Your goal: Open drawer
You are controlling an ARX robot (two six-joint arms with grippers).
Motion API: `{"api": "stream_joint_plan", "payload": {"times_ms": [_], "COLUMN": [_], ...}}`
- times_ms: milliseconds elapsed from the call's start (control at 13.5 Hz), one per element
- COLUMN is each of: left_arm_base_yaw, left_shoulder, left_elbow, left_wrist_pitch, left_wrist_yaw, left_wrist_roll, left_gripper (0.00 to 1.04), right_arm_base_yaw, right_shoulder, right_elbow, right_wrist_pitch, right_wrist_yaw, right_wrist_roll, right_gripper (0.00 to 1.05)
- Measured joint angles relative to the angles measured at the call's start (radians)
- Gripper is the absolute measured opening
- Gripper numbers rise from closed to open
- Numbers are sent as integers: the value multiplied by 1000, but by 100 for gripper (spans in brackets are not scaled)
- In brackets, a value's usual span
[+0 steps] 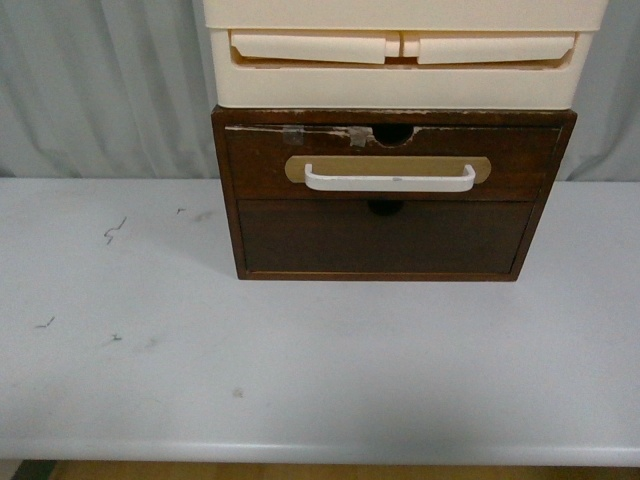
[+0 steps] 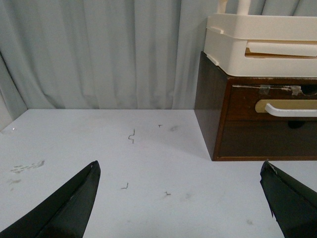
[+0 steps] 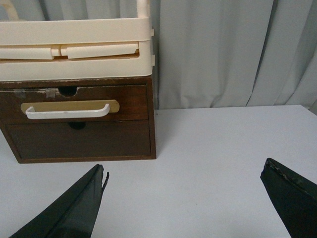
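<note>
Front view, left side: grey curtain [image 1: 100, 90] behind, white table [image 1: 300, 370] below. Dark scuff marks [image 1: 113, 232] on the tabletop at about 9 o'clock from the cabinet. Neither arm shows in this view.

Left gripper [image 2: 181, 166]: seen only by its own wrist camera. Jaws spread wide, two dark fingers [image 2: 74, 203] well apart, nothing between them but bare table.

Centre, 12 o'clock from the robot: dark brown wooden cabinet [image 1: 226, 200] standing on the table against the curtain. The drawer [image 1: 255, 165] is its upper front and sits flush in the frame. White bar handle [image 1: 390, 182] lies across a tan oval plate [image 1: 400, 165]. Top edge chipped, with tape [image 1: 357, 136] beside a half-round notch [image 1: 392, 132] at 12 o'clock from the handle. At 6 o'clock from the handle, a plain dark panel [image 1: 385, 240]. Cream plastic drawers [image 1: 400, 85] are stacked on top of the cabinet.

Right gripper [image 3: 184, 166]: wrist camera only. Jaws wide apart, holding nothing, clear of the cabinet.
</note>
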Motion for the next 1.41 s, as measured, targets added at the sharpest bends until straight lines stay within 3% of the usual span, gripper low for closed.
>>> {"api": "stream_joint_plan", "payload": {"times_ms": [593,667,741,815,889,1037,1259,1407], "left_arm_base_yaw": [0,-11,-97,-77,-92,-107,-119,-134], "left_shoulder": [0,6,164,453,902,1215,1497,1641], "left_elbow": [0,4,49,154,322,435,528,597], "left_wrist_pitch": [-1,-21,-23,143,309,428,535,626], "left_wrist_yaw": [-1,-25,-234,-284,-88,41,189,256], "left_wrist_roll": [0,-1,-8,-18,-119,-303,-549,-723], "left_gripper": [98,98,98,98,98,98,98,98], "right_arm_base_yaw": [0,11,85,103,50,30,19,26], "right_shoulder": [0,10,135,376,809,1091,1369,1558], "right_elbow": [0,7,45,149,270,341,396,455], "right_wrist_pitch": [-1,-33,-27,117,355,525,719,842], "right_wrist_yaw": [0,36,173,186,24,-111,-184,-180], "right_wrist_roll": [0,-4,-14,-10,139,334,550,668], "right_gripper": [98,98,98,98,98,98,98,98]}}
